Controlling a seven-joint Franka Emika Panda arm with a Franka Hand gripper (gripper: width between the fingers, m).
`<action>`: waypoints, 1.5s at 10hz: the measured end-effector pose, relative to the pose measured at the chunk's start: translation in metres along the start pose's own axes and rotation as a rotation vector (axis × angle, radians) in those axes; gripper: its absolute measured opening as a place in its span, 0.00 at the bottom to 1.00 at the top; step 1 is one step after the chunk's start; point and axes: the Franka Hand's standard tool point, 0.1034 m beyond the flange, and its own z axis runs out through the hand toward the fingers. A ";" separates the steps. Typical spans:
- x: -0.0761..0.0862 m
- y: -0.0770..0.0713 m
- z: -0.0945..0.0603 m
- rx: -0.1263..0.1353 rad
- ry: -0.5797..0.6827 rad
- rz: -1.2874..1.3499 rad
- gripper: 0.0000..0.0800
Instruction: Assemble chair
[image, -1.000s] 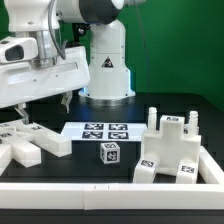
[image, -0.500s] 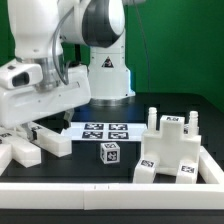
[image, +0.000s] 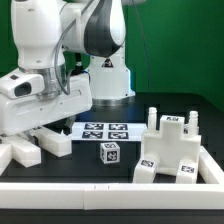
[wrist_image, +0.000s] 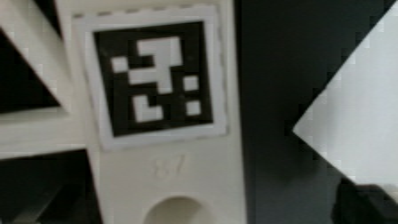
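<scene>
This is a robotics lab bench. A large white jointed robot arm (image: 60, 50) with a triangular warning sticker (image: 106, 63) on its base stands before a plain green backdrop (image: 170, 40), over a matte black tabletop (image: 80, 170) fenced by a low white rim (image: 110, 193). Printed black-and-white square tracking tags mark what lies there: the thin flat white marker board (image: 72, 130), a small white tagged cube (image: 108, 152) and the chunky white blocky chair parts (image: 175, 150).

Bare table (image: 75, 168) lies open in front, hemmed by loose white bars (image: 55, 143), the tagged cube (image: 109, 152) and the chair (image: 172, 150).
</scene>
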 end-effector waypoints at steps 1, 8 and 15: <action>0.000 0.000 0.000 0.000 0.000 0.000 0.69; 0.015 -0.001 -0.048 0.020 0.067 0.312 0.36; 0.069 -0.026 -0.100 0.080 -0.046 0.666 0.36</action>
